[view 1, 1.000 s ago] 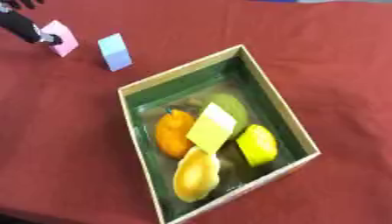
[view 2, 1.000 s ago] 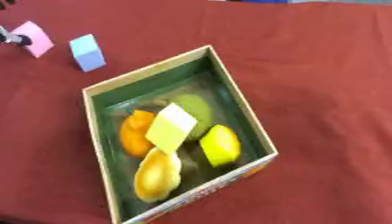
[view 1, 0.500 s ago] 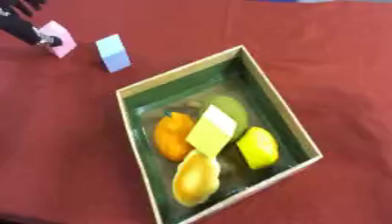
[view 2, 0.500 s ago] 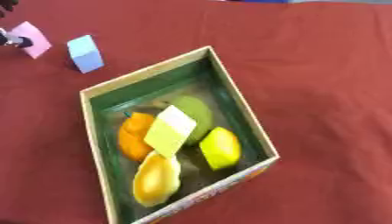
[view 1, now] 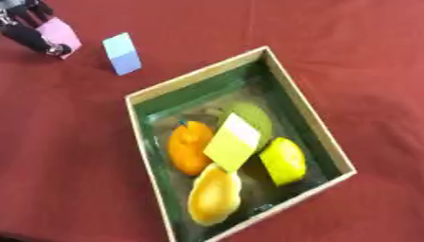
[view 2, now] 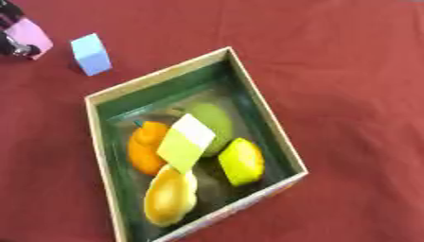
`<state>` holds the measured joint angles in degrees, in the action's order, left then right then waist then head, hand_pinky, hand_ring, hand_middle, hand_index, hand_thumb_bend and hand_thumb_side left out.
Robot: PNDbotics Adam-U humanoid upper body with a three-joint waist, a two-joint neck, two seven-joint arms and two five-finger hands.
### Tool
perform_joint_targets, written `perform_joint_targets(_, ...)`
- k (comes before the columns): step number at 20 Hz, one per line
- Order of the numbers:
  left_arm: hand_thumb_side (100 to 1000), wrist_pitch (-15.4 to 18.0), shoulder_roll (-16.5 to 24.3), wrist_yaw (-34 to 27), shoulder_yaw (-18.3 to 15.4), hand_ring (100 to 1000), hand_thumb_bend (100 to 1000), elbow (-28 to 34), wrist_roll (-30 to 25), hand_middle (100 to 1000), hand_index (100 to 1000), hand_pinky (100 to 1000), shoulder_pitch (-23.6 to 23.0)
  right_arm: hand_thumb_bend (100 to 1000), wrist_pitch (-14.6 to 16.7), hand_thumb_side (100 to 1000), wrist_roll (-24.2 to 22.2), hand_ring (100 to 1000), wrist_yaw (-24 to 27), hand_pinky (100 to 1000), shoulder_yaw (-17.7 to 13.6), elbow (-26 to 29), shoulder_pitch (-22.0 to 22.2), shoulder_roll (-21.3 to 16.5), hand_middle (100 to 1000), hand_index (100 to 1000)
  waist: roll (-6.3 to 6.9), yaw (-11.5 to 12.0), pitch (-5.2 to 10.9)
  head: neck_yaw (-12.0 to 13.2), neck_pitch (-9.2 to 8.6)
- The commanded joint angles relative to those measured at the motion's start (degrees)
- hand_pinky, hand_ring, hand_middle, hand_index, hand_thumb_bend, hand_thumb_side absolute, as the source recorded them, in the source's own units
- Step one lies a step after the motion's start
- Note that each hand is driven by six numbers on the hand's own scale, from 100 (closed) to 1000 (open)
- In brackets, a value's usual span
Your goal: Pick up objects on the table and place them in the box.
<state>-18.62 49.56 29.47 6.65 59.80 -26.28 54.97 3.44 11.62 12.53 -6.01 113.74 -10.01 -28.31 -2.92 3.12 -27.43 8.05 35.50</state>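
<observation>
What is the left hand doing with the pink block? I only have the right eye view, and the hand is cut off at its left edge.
Observer: The left eye view shows more of the left hand. Dark fingers lie against the upper side and the lower left side of the pink block, so it looks pinched between them.
Operator: Where does the hand come in from?
Observer: From the upper left corner of that view, reaching over the block's top edge.
Operator: Can you see the whole block there?
Observer: Most of it. It sits tilted, with its left edge partly hidden by the fingers, and it is apart from the blue block.
</observation>
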Motion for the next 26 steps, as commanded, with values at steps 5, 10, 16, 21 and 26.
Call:
perform_joint_targets(5,187,-0.8,1.2,1.7,-1.2,804,507,-0.7,0.6,752,861,842,1.3,100,0.0,772,0.3,802,-0.5,840,-0.7,0.8,-0.1,-0.5,692,833,0.01,0.0,0.85,0.4,-1.02)
perform_joint_targets(10,181,-1.0,1.0,1.6,-1.2,762,455,-1.0,0.9,668,842,821,1.5,100,-0.1,772,0.3,802,-0.5,840,-0.7,0.8,-0.1,-0.4,692,832,-0.11,0.2,0.72,0.4,-1.14)
perform_joint_targets(16,176,-0.5,1.3,0.0,-1.3,739,447,0.9,1.3,663,846,814,1.5,100,-0.1,774,0.5,802,-0.9,840,-0.8,0.8,0.1,-0.3,691,832,-0.27,0.4,0.75,0.4,-0.83)
perform_joint_targets(21,165,-0.8,2.1,-2.3,-2.0,758,463,4.3,2.8,707,854,821,1.8,100,-0.2,775,0.5,802,-1.0,840,-0.9,0.8,0.3,-0.2,691,832,-0.19,0.7,0.98,0.3,-0.64)
perform_joint_targets(26,175,-1.9,2.3,-2.0,-2.3,776,485,4.1,3.6,748,870,829,1.6,100,-0.3,774,0.5,802,-0.9,840,-0.9,0.8,0.4,-0.2,691,832,-0.15,0.7,1.08,0.2,-0.78)
